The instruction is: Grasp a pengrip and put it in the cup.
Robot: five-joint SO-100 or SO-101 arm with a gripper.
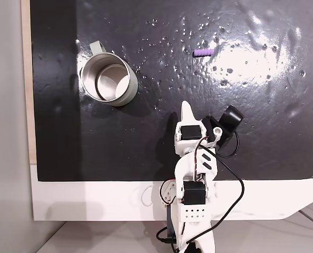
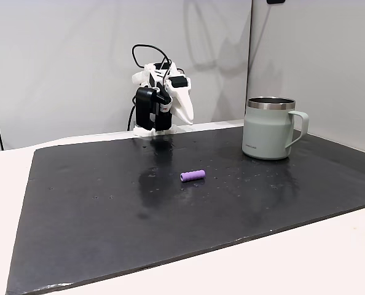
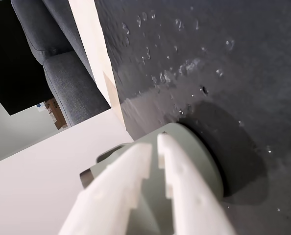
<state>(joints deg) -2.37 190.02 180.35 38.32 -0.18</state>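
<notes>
- The desk (image 2: 305, 258) is pale, with a large black mat (image 1: 162, 158) covering most of its top; the mat's surface is glossy and speckled with small dimples and bright glare patches in the fixed view from above.
- The white arm (image 1: 193, 174) rises from the desk's near edge in a fixed view, folded back on itself, with a black camera (image 1: 229, 122) mounted at its wrist and dark cables trailing from it.
- The cup (image 1: 108, 80) stands upright on the mat, well to the left of the arm in a fixed view; grey-green body, metal rim, loop handle; nothing shows inside it.
- The gripper (image 3: 154, 147) hangs above the mat holding nothing; its two white fingers lie nearly together with a thin slit between them, and the cup sits behind their tips in the wrist view.
- The pengrip (image 2: 192, 176) lies on its side on bare mat, well apart from cup and gripper alike; small, purple, ribbed.
</notes>
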